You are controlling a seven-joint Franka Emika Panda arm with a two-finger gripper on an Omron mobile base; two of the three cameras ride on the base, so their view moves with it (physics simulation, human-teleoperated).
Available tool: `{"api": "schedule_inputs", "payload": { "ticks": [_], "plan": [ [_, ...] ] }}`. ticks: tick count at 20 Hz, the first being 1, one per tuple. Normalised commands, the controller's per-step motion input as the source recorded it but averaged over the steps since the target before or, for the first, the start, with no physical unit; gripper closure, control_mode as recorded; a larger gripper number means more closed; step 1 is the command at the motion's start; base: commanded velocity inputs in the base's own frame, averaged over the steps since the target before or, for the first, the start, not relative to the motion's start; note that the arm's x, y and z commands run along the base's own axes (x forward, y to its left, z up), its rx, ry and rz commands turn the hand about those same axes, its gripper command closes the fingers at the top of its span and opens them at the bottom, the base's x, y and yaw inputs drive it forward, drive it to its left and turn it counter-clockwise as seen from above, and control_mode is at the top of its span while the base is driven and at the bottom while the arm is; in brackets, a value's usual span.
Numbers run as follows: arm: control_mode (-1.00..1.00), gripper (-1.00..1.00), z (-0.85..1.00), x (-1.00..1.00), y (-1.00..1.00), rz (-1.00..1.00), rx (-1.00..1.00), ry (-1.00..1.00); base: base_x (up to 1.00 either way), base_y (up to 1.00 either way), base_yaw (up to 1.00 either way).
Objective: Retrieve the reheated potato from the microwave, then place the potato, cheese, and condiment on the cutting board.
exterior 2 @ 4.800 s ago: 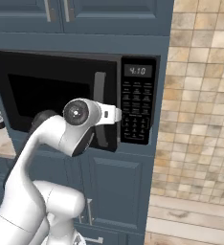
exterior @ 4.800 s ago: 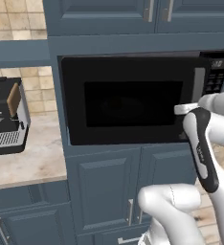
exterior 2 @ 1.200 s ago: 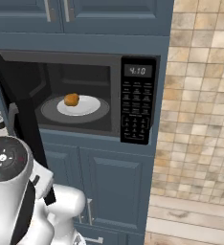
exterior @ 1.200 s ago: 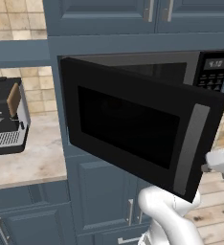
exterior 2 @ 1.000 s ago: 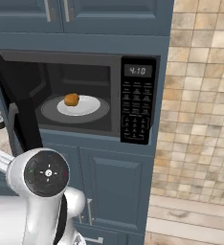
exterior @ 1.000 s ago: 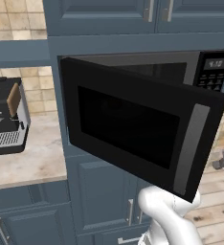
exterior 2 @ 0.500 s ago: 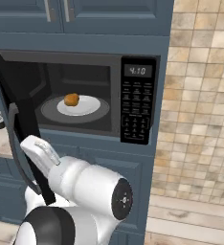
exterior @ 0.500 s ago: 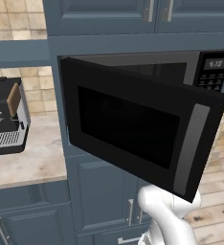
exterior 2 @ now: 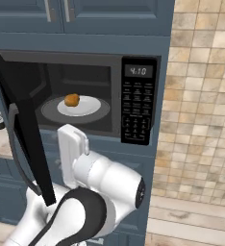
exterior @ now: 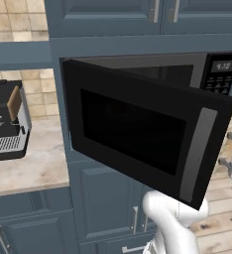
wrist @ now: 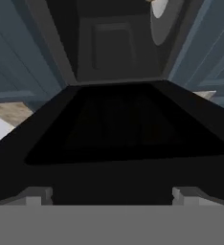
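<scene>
The big black built-in microwave (exterior 2: pixel 85 96) had its dark glass door (exterior: pixel 147 131) swung wide open toward the room. Inside, the small golden-brown oval potato (exterior 2: pixel 72 100) sat on a white round plate (exterior 2: pixel 88 107), which rested on the grey turntable (exterior 2: pixel 52 111). In the hand view the pincer (wrist: pixel 112 194) was released, fingertips (wrist: pixel 37 195) spread far apart with nothing between them, right up against the dark door panel. A silver-and-black coffee machine (exterior: pixel 6 121) stood on the beige worktop (exterior: pixel 33 166) to the left of the microwave.
</scene>
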Motion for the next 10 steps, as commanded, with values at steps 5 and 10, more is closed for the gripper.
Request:
{"api": "schedule_inputs", "payload": {
  "ticks": [5,10],
  "plan": [
    [-1.0,-1.0,-0.2,0.44,-0.08,0.07,0.05,0.1,0.0,0.0,0.0],
    [-1.0,-1.0,-0.26,0.18,-0.06,0.17,0.0,0.0,0.0,0.0,0.0]
  ]
}}
